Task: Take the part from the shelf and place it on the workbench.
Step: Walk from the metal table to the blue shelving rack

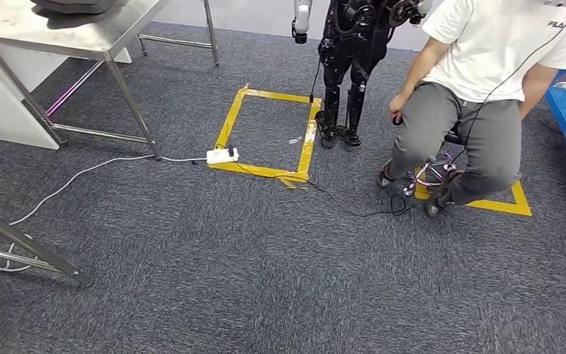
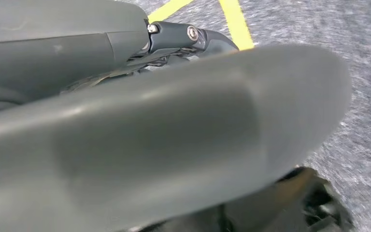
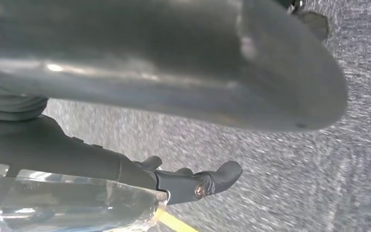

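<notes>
The robot looks down at grey carpet – this reads as the transit or approach step, w/ a blue shelf at the right edge but no part to be made out, so the part's whereabouts can't be told. A steel table stands at upper left; a yellow tape square and a white power strip lie ahead. A seated person is to the right, beside another dark robot.

The left hand and right hand hang over carpet – fingers look loosely extended, apparently holding nothing, though the thumbs hide much.

Next move prob. calls for turning to face the shelf.
</notes>
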